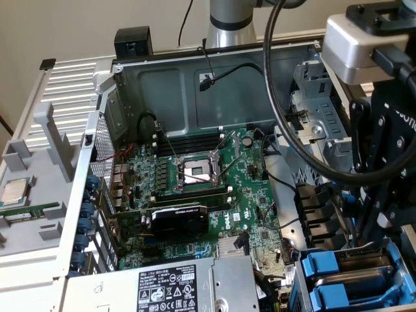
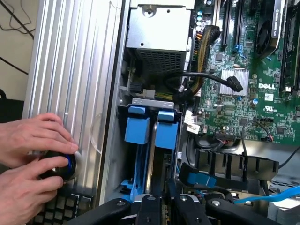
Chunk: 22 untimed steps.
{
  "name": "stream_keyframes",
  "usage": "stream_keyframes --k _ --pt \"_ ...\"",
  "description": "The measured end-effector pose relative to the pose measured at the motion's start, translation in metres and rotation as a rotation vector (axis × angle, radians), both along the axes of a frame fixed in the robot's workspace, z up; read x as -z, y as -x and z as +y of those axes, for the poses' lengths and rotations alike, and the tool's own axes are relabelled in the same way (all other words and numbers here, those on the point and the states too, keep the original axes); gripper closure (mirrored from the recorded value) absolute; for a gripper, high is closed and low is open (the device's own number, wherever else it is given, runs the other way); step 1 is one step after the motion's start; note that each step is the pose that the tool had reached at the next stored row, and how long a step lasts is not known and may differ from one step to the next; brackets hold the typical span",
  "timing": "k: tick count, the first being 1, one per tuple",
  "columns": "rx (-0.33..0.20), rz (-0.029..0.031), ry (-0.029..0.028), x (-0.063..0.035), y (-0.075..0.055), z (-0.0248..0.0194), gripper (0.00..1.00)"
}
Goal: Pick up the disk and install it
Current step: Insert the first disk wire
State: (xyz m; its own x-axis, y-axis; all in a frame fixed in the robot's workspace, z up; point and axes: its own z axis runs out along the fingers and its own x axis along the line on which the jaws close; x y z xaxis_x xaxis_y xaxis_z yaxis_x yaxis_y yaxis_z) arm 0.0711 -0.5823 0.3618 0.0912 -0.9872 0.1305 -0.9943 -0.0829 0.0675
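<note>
With the jaws nearly closed, the disk (image 2: 139, 133) stands on edge in the drive bay (image 2: 152, 101) directly ahead of them, long axis running away from the jaws, contact not discernible

Drive cage (image 2: 152, 100) beside motherboard (image 2: 234, 108), inside case (image 1: 188, 91)

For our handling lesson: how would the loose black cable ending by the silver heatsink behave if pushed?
The black cable lies in a slack curve, so it would probably flex aside rather than resist. Its connector appears unplugged, so that end would likely swing or drag along. It looks thin, so it is probably light.
</note>
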Motion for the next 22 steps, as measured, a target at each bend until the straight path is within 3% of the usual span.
stream_keyframes --k 6,8,11,12,14,22 --pt "0.011 0.0001 -0.0042 0.0000 -0.0001 -0.0001 0.83" --pt "0.019 0.0001 -0.0193 0.0001 -0.0001 -0.0001 0.83" --pt "0.033 0.0004 -0.0620 0.0002 -0.0001 -0.0001 0.83" --pt "0.038 0.0009 -0.0688 0.0002 -0.0001 -0.0001 0.83" --pt "0.047 0.0021 -0.0727 0.0002 -0.0001 -0.0004 0.83" --pt "0.092 0.0054 -0.0768 0.0004 -0.0001 -0.0046 0.83"
